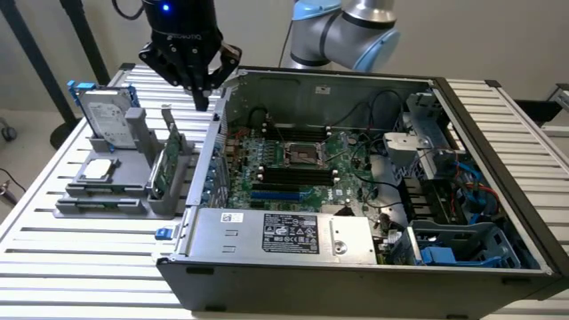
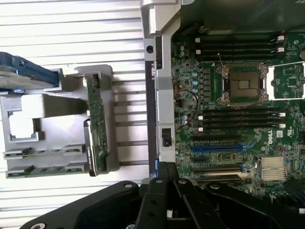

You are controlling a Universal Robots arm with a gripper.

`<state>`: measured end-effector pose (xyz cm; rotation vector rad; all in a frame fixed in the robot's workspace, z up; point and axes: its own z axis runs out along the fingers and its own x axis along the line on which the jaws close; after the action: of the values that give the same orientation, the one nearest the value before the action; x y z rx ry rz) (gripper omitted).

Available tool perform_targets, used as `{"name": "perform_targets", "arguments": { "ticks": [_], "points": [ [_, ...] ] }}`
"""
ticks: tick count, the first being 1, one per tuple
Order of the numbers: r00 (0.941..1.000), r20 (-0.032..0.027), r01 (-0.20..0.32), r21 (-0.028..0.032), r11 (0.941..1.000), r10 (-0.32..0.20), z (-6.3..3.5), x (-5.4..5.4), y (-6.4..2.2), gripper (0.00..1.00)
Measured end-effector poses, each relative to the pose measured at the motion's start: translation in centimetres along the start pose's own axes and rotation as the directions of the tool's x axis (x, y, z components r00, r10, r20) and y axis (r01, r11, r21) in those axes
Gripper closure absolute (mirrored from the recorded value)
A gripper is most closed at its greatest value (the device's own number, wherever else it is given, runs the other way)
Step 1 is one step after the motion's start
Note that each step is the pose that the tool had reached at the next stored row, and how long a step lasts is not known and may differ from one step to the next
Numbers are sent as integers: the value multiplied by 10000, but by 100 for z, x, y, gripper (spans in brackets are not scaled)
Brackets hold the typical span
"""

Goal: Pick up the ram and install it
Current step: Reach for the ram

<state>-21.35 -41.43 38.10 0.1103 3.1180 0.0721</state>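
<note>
near edge of the table [image 1: 80, 267]: open PC case [image 1: 266, 287], power supply [image 1: 284, 233] in front. grey holder [image 1: 116, 197] sits along the table edge on the exterior view's left, just beside the case. ram [image 2: 74, 149] lies edge-up in the holder's nearest slots, showing as a thin green strip. behind it stands an upright expansion card [image 1: 169, 163], then a hard drive [image 1: 106, 117] in a blue frame. claw [image 1: 202, 100] is high up, fingers pressed together, holding nothing, above the case's side wall beside the holder. ram is well apart from it, with the card roughly between.
</note>
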Motion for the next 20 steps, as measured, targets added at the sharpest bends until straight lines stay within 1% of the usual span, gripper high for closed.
{"name": "perform_targets", "arguments": {
  "ticks": [20],
  "points": [
    [10000,3,1,51,10000,-1,120,909,-77,89]
  ]
}}
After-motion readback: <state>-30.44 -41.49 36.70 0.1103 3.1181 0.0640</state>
